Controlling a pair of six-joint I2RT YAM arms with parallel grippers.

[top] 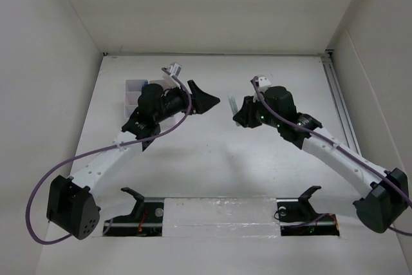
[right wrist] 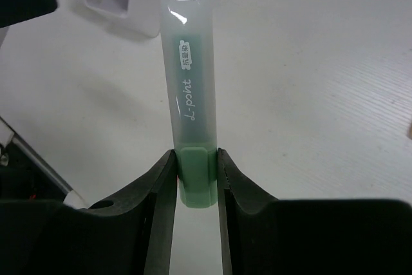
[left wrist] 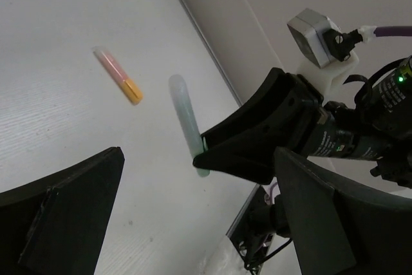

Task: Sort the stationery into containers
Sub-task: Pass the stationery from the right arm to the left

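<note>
Right tool (right wrist: 196, 159) clamps green marker (right wrist: 190, 88) short of organizer (top: 134, 91); left tool (top: 205, 98) gapes empty; orange marker (left wrist: 119, 75) lies outside it, unsorted.

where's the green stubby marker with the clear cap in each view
top external: green stubby marker, a pale sliver just right of centre, at the tip of the right gripper
left wrist: mid-frame, tilted
right wrist: centre, upright
shared landmark: the right gripper, shut on its green end
</note>
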